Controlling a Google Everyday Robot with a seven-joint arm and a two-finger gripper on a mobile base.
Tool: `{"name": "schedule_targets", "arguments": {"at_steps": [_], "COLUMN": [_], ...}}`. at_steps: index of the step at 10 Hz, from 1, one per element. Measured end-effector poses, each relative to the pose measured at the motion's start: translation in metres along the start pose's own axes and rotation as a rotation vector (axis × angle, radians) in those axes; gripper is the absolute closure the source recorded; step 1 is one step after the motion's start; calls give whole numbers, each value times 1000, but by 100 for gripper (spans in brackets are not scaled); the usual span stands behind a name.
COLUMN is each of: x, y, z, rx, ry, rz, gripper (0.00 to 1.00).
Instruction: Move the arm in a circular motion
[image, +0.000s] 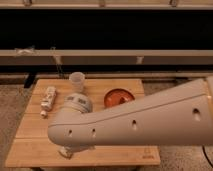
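Note:
The arm (145, 122) is a very large cream-white tube with small dark screw holes. It crosses the lower half of the camera view from the right edge to a rounded joint (70, 132) at lower left, over the front of the wooden table (30, 125). A rounded wrist segment (78, 103) shows just above the joint. The gripper is hidden behind the arm, so I do not see it.
On the table stand a clear plastic cup (76, 80) at the back, an orange-red bowl (119, 96) to its right and a white bottle (48, 98) lying at the left. A white object (65, 152) peeks out under the joint. A dark shelf (105, 57) runs behind.

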Motion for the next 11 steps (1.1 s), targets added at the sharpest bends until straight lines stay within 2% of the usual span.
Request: {"name": "schedule_targets", "arguments": {"at_steps": [1, 4, 6, 8, 11], "x": [-3, -36, -69, -97, -155], "y": [-19, -84, -134, -172, -230], "z": [-5, -15, -21, -23, -24], "rx": [-1, -5, -7, -7, -2], "ry": [-7, -18, -19, -19, -18], "rz": [35, 129, 198, 248, 317], "gripper": [35, 35, 35, 35, 35]}}
